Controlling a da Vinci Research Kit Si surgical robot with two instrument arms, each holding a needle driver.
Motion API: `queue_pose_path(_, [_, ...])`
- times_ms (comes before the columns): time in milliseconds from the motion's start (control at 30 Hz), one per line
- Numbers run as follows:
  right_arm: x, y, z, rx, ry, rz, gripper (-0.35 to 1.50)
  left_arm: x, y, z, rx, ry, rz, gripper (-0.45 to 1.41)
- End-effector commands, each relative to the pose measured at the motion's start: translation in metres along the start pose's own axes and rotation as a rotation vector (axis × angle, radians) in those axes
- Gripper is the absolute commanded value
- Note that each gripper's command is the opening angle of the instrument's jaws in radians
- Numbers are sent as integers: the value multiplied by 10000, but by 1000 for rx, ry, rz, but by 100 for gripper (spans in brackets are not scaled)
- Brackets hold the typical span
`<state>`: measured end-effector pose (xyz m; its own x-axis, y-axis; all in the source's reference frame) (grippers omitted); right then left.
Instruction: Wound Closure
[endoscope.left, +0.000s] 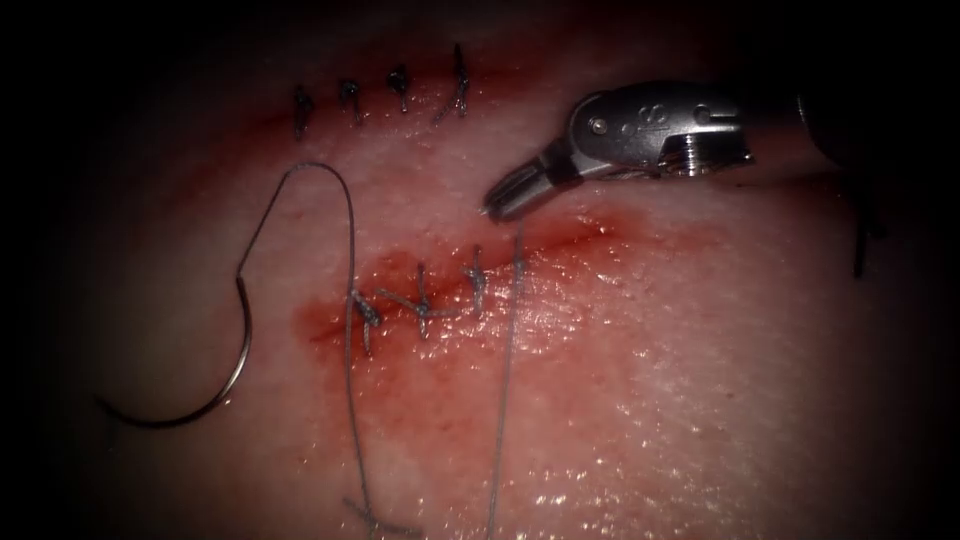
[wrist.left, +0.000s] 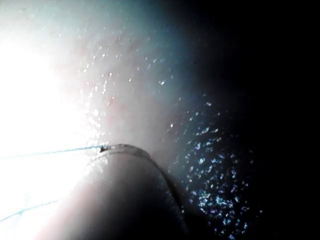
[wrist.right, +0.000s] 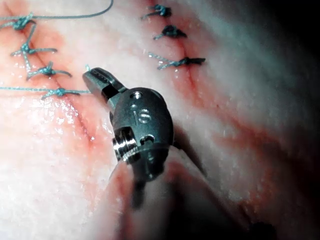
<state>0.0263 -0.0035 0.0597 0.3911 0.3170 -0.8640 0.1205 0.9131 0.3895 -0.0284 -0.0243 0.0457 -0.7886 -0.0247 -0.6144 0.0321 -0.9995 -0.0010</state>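
Observation:
The right tool (endoscope.left: 497, 204) comes in from the right and hovers just above the cut (endoscope.left: 560, 245), its jaws shut on the thread (endoscope.left: 507, 380) near its short end. From there the strand runs straight down across the cut. The right wrist view shows those jaws (wrist.right: 92, 79) shut beside the thread (wrist.right: 30, 89). The curved needle (endoscope.left: 236, 360) lies free on the tissue, left of the cut, held by nothing. Its thread loops up and over (endoscope.left: 330, 172), then down past the stitches. A thread (wrist.left: 60, 151) crosses the left wrist view.
Three knotted stitches (endoscope.left: 422, 302) close the cut's left part, with red fluid (endoscope.left: 520, 320) around it. A second, closed cut with several stitches (endoscope.left: 375, 95) lies higher up. A short loose piece of thread (endoscope.left: 370, 515) sits at the lower edge.

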Motion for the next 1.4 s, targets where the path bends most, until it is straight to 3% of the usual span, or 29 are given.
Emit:
queue_pose_path(33, [-6,3,10,-8,-5,2,-35,1,12,9,-8,1,5,-45])
queue_pose_path(167, [-19,-5,20,13,5,-7,-35,-1,15,11,-21,0,1,-45])
queue_pose_path(300, [-22,-25,25,29,31,0,-30,7,-28,-14,11,11,-28,-45])
queue_pose_path(333, [-20,-28,24,4,45,5,22,9,-38,-20,31,13,-26,-45])
queue_pose_path(367, [-18,-30,23,-15,56,16,56,11,-49,-26,53,17,-26,-45])
queue_pose_path(433, [-12,-33,17,-77,88,36,104,16,-74,-38,96,26,-21,-45])
queue_pose_path(600, [10,-38,-16,-224,188,113,130,32,-135,-57,186,40,10,-45])
queue_pose_path(633, [10,-38,-16,-224,188,113,130,32,-135,-57,186,40,10,-45])
queue_pose_path(700, [29,-44,-51,-341,238,72,130,42,-177,-63,225,46,28,-45])
queue_pose_path(800, [32,-50,-61,-384,252,62,126,45,-194,-66,245,45,40,-45])
queue_pose_path(833, [34,-65,-72,-460,271,56,123,48,-217,-69,265,37,52,-45])
queue_pose_path(900, [33,-75,-71,-482,283,45,123,49,-234,-71,274,37,61,-45])
queue_pose_path(967, [31,-87,-65,-467,307,30,108,50,-249,-71,277,33,64,-45])
queue_pose_path(1000, [29,-95,-58,-456,314,20,84,51,-265,-71,267,51,58,-45])
queue_pose_path(1033, [26,-102,-47,-421,333,0,-1,51,-278,-69,263,55,60,-45])
queue_pose_path(1067, [25,-105,-41,-411,339,-7,-35,50,-286,-68,268,55,58,-45])
queue_pose_path(1300, [29,-110,11,-361,369,-45,-35,30,-322,-50,277,48,72,-45])
queue_pose_path(1400, [34,-113,18,-324,386,-53,-35,13,-336,-43,282,34,73,-45])
